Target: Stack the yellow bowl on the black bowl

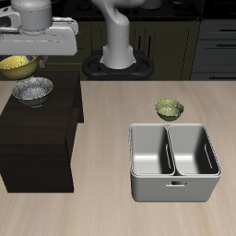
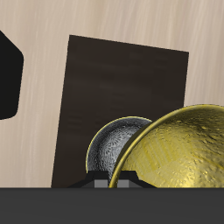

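Note:
The yellow bowl hangs under my gripper, which is shut on its rim and holds it above the back of the dark stand. The black bowl, silvery-grey speckled inside, sits on the stand's top just in front of the yellow bowl and a little lower. In the wrist view the yellow bowl looms large and covers part of the black bowl. My gripper shows as a large pale hand at the top left of the exterior view.
An olive-green bowl stands on the wooden table behind a grey two-compartment caddy. The robot's base is at the table's back. The dark stand is a raised block on the table.

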You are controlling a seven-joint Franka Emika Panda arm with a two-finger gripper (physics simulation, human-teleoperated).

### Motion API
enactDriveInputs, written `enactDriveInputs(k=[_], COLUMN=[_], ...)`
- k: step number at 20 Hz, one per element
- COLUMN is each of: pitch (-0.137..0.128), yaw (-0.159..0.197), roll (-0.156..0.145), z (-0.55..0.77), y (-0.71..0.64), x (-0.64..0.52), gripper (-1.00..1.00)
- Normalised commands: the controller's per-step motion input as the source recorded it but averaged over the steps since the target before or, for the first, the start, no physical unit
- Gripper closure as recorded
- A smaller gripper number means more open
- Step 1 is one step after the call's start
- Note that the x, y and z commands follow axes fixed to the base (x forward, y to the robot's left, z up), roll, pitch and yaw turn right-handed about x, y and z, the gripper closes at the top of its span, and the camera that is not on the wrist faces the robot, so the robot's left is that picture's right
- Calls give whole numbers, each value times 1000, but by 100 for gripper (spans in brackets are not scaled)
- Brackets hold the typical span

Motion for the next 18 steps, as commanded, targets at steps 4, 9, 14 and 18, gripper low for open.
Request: enactDriveInputs(k=[4,9,14,18], pitch=[-13,4,15,37], yaw=[-15,-2,14,-4], roll=[-33,-3,0,-14], z=[41,-47,-119,-213], y=[-108,24,97,29], x=[-84,-7,50,103], gripper=[100,100,100,100])
